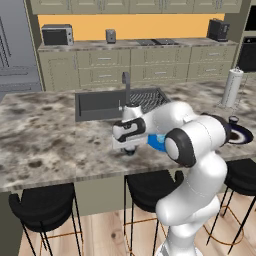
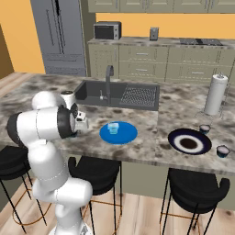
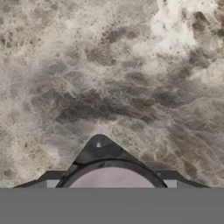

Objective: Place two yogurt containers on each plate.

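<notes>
My gripper point(image 1: 129, 148) hangs low over the marble counter, left of the bright blue plate point(image 2: 120, 134). In the hand view a round dark yogurt container point(image 3: 111, 175) with a whitish top sits between my fingertips point(image 3: 47, 178), and the gripper point(image 3: 111, 183) is shut on it. A pale blue squarish yogurt container point(image 2: 113, 127) stands on the blue plate. The dark plate point(image 2: 189, 141) with its white ring around a dark brown centre lies further right. One dark cup point(image 2: 204, 129) stands on the counter by its far right rim, another point(image 2: 222, 151) to its right near the counter's edge.
A sink point(image 2: 98, 94) with a faucet point(image 2: 109, 75) and a drying rack lies behind the blue plate. A paper towel roll point(image 2: 215, 94) stands at the back right. Black stools point(image 1: 42, 205) line the counter's near edge.
</notes>
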